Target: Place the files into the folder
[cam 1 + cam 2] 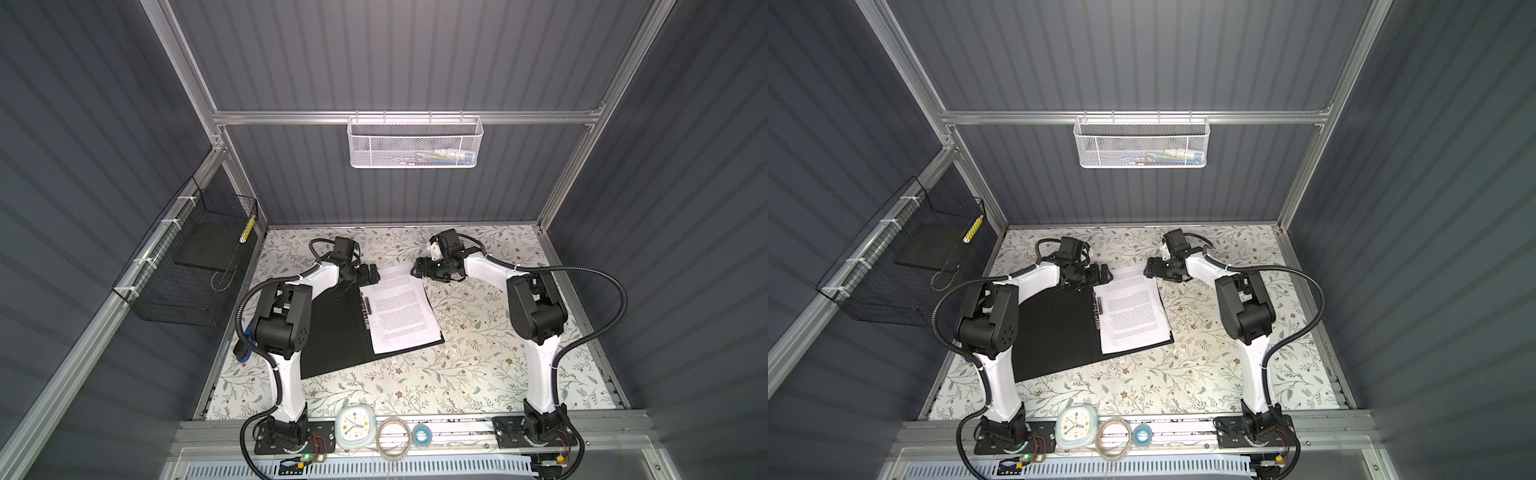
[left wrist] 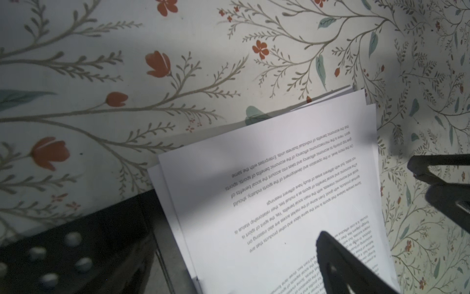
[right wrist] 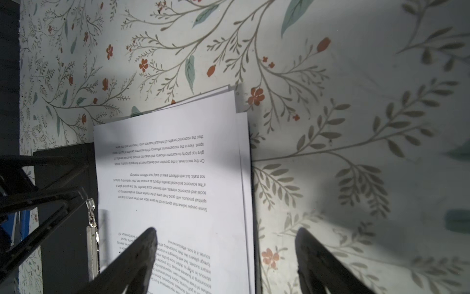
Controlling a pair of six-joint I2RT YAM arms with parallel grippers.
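The folder (image 1: 332, 332) (image 1: 1054, 332) lies open on the floral table, black inside up, with metal rings (image 1: 366, 307) (image 3: 92, 229) along its spine. The files (image 1: 401, 309) (image 1: 1131, 309) (image 2: 267, 178) (image 3: 173, 165) are a thin, slightly fanned stack of printed white sheets. They rest on the folder's right half, beside the rings. My left gripper (image 1: 372, 272) (image 1: 1105, 272) (image 2: 234, 275) stands open over the stack's far left corner. My right gripper (image 1: 417, 268) (image 1: 1148, 266) (image 3: 227, 244) is open above the stack's far right edge, one finger over paper, the other over tablecloth. Neither holds anything.
A white mesh basket (image 1: 415, 143) hangs on the rear wall, and a black wire basket (image 1: 191, 266) on the left wall. A clock (image 1: 354, 426) and tape rolls (image 1: 394, 436) sit on the front rail. A small blue object (image 1: 245, 336) shows by the left arm's elbow.
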